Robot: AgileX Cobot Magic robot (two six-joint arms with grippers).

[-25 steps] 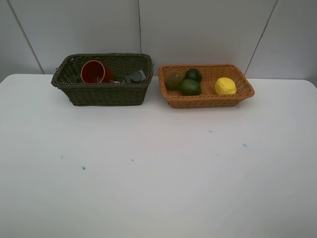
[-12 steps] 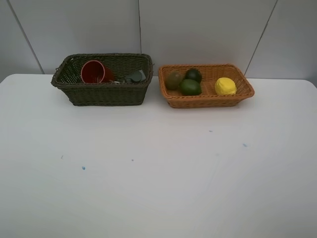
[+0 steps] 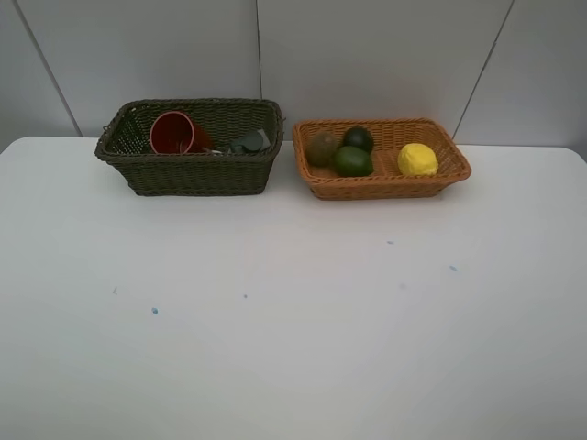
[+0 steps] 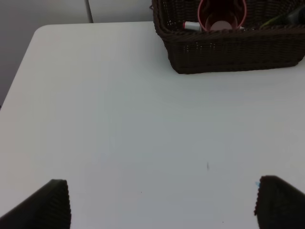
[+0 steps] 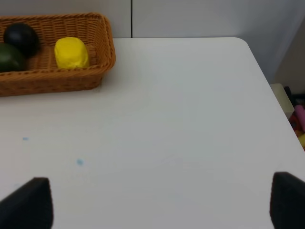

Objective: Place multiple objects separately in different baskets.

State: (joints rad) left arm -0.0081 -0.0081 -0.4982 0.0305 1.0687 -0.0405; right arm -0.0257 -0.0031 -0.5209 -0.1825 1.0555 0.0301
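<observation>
Counting what sits on the white table (image 3: 293,321): two wicker baskets stand side by side at its far edge, close but apart. One dark olive-brown basket (image 3: 191,151), the deeper, holds one red cup (image 3: 172,133) lying on its side with its mouth toward the camera, one dark grey bottle (image 3: 249,141) beside it, and one white marker (image 4: 192,26) showing in the left wrist view next to the cup; anything else in there is hidden by the wall. One orange-tan basket (image 3: 381,158), the shallower, holds four fruits: one brown kiwi (image 3: 321,148), one dark green mangosteen (image 3: 359,138), one green lime (image 3: 352,161) in front of it, and one yellow lemon (image 3: 418,159) set apart from the other three. The left gripper (image 4: 159,202) hangs over bare tabletop with its jaws spread wide and nothing between them; the dark basket lies well ahead of it and off to one side. The right gripper (image 5: 159,202) is likewise spread wide and empty, the tan basket well ahead and off to the side. A few small blue specks (image 3: 154,311) dot the table between grippers and baskets, and nothing stands in that stretch.
</observation>
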